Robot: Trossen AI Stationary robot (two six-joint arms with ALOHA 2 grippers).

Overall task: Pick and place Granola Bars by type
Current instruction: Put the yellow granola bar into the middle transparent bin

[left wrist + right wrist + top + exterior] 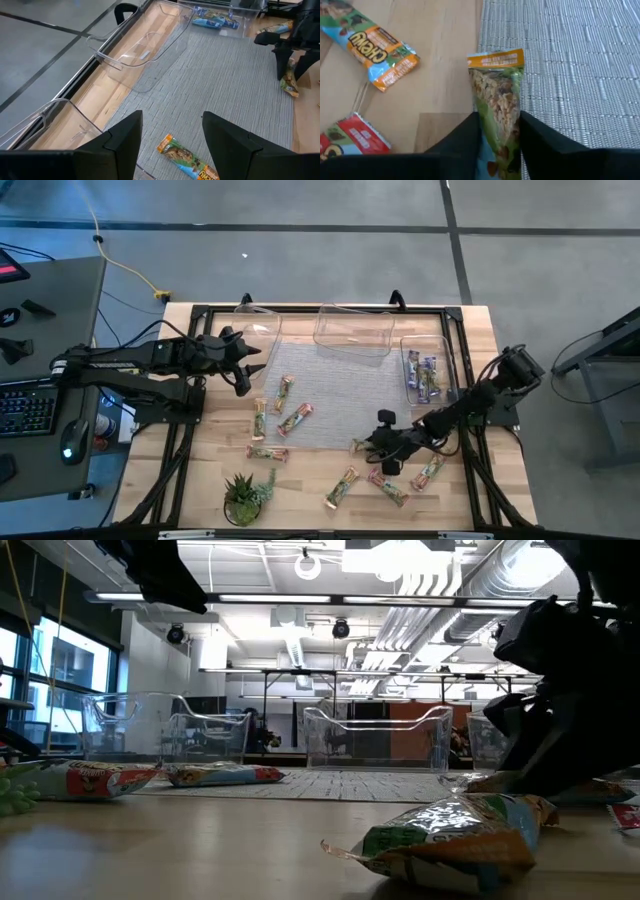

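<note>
At the left of the bench (200, 480) the left hand (245, 365) hangs over the mat's near corner beside the leftmost clear tub (258, 328), its fingers (122, 142) half open with nothing between them; one green-orange bar (187, 160) lies on the grey mat (330, 395) just ahead of it. That tub and the middle tub (355, 330) look empty, so the sorting is, by my reckoning, only begun. Loose Granola Bars (296, 420) lie across the mat's left edge and the bare wood in front of it, several near the small potted plant (240, 498) and more toward the right front. Further right, the right hand (385, 448) is down at the mat's front right corner, its fingers (465, 137) closed to about the width of a green bar (497, 95) that lies half on the mat and half on the wood; the dark fingers press its wrapper on both sides, though I cannot tell whether it has left the surface. Beside it on the wood lie an orange-and-green bar (375, 47) and a red bar (350, 137). The rightmost tub (428, 370) already holds a few blue-purple bars (425, 375), the only type that seems put away; the green-orange and red-pink ones remain to be gathered.
</note>
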